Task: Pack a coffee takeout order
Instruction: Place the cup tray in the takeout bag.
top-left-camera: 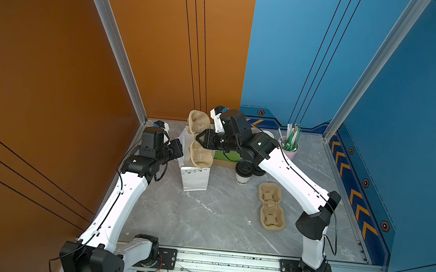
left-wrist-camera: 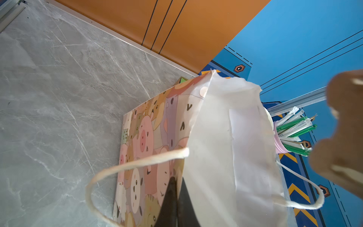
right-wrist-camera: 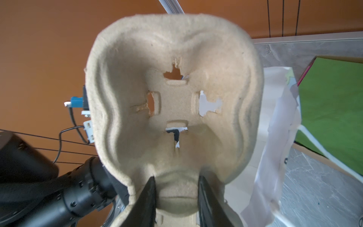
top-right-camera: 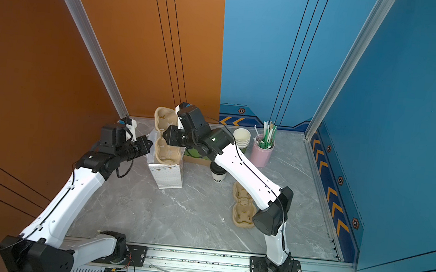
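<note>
The left gripper (left-wrist-camera: 176,182) is clenched on the wall of the upright paper bag (top-left-camera: 195,179). The right gripper (right-wrist-camera: 176,180) grasps a pulp cup carrier (right-wrist-camera: 176,59) by its middle, lower end at the bag mouth. The white paper cup (top-left-camera: 243,177), black lid (top-left-camera: 244,168) fitted, stands on the table (top-left-camera: 203,222) between the bag and a second carrier (top-left-camera: 271,206). The green napkin (right-wrist-camera: 332,110) lies in a cardboard tray (top-left-camera: 223,164) beside the bag.

Beige carrier (right-wrist-camera: 176,59), green napkin (right-wrist-camera: 334,108) (cartoon-print bag (left-wrist-camera: 149,137)).
</note>
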{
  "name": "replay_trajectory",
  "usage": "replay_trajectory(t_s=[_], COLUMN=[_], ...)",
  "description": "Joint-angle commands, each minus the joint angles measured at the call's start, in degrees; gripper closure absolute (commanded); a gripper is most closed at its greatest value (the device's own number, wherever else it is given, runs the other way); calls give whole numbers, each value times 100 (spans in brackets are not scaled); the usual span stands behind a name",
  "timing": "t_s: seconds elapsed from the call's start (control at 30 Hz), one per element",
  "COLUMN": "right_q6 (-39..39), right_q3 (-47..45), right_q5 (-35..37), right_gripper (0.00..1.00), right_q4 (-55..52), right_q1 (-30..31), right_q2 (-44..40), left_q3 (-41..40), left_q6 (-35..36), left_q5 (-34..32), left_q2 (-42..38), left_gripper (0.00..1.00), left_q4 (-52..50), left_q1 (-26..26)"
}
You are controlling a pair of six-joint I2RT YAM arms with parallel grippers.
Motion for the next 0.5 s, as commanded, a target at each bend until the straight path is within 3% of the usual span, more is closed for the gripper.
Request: replay_trajectory(t_s=[0.0,0.47], right_q6=[60,-274], right_q3=[264,502], right_q5=[413,1048], right_gripper=[67,67], right_q4=[99,-159], right_q1=[30,181], right_q2=[191,860], left_q3=[-116,-186], left_q6=[-16,-82], left_q5=[-78,-102], left_q2=[-134,-263], left_gripper=[100,100], left_q4=[165,229], left_q1=[-48,-152])
